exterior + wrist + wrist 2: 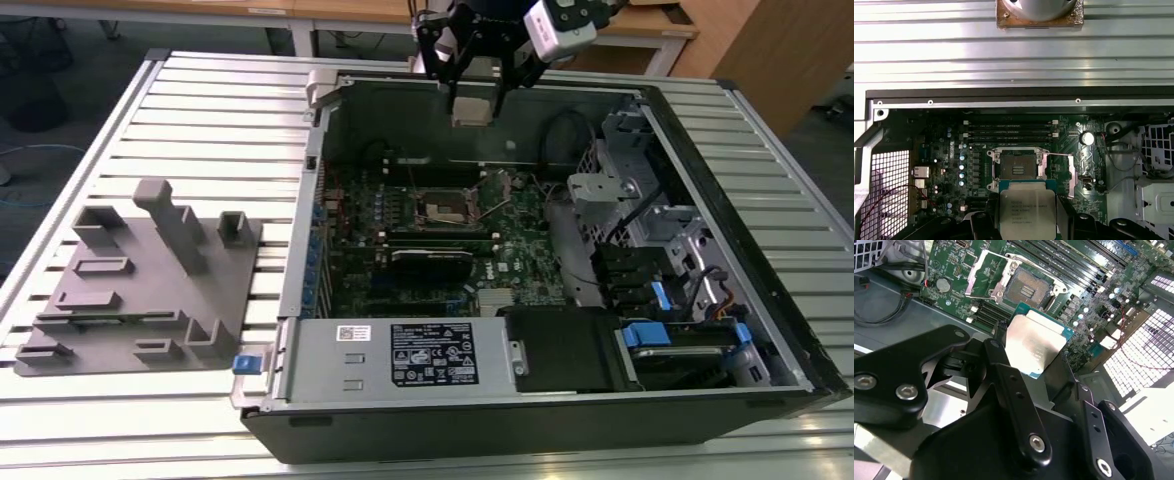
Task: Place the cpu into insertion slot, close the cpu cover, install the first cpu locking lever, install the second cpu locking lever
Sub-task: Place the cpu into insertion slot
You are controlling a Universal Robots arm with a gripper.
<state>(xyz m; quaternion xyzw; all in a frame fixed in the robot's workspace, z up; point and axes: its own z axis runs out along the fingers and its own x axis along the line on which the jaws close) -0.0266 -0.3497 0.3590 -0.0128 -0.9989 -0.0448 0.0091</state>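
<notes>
The gripper (1027, 227) holds the cpu (1027, 212) by two sides, with a black finger (985, 226) on each edge. The cpu's grey metal top faces the camera. It is held up over the green board (939, 150), close to the insertion slot (1018, 166) but not in it. The slot is bare inside. The cpu cover (1071, 175) is flipped open beside the slot. Long black memory slots (1009, 131) lie on the slot's other side. Past the case wall (1004, 94) is a ribbed metal table (1004, 50).
</notes>
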